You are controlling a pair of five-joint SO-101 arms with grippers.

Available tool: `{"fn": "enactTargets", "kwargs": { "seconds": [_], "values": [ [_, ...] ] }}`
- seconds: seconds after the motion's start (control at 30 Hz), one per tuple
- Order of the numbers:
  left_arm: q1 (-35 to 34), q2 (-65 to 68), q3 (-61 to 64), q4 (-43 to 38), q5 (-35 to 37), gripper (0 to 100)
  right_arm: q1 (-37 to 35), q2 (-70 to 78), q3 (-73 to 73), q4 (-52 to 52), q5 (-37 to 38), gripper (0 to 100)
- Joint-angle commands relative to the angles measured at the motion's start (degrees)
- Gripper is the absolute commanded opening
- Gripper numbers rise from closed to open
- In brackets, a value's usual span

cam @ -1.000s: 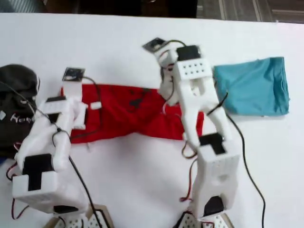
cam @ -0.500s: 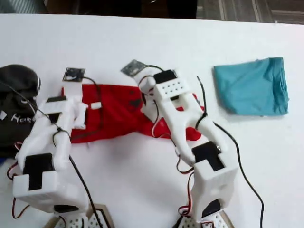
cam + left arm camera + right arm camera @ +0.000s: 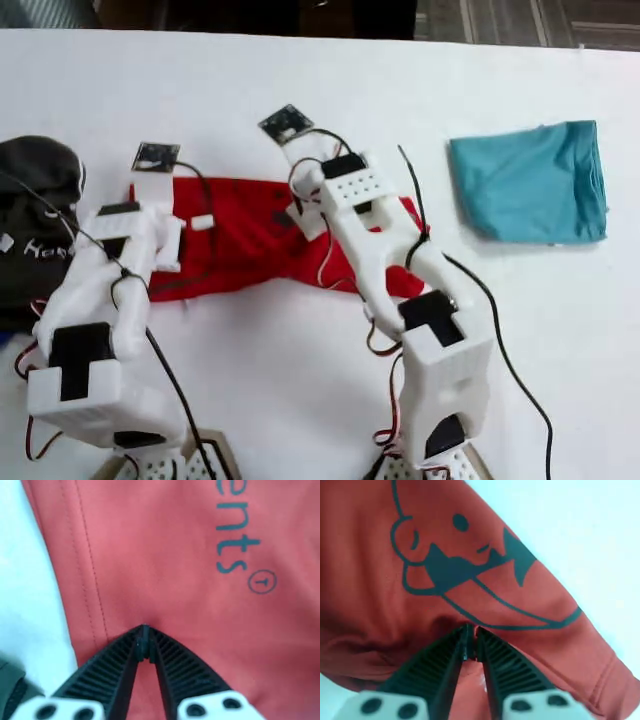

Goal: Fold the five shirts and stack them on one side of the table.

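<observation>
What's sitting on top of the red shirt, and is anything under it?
The left gripper and right gripper rest on the red shirt, each with its jaws closed. White table shows around it; anything beneath the cloth is covered.

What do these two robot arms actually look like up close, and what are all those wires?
Both the left arm and right arm are chunky white plastic shells with black motor blocks set into the joints. Black cables and thin red wires trail along them. The jaws are black, ribbed wedges tapering to a point, bolted onto white plastic.
</observation>
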Motion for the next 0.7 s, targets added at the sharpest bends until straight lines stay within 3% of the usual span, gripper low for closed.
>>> {"fn": "enactTargets", "kwargs": {
  "seconds": [0.0, 0.2, 0.5, 0.67],
  "values": [
    [-0.53, -1.58, 0.13, -1.23, 0.35, 3, -0.13, -5.76, -0.88, 0.4, -0.44, 2.2],
    [-0.53, -1.58, 0.13, -1.23, 0.35, 3, 5.05, -19.03, -0.53, 4.0, -0.44, 2.2],
    [-0.53, -1.58, 0.13, -1.23, 0.35, 3, 10.86, -23.34, 1.23, 22.46, 0.18, 2.2],
    [-0.44, -1.58, 0.13, -1.23, 0.35, 3, 10.59, -23.43, 13.63, 20.53, 6.95, 2.2]
  ]
}}
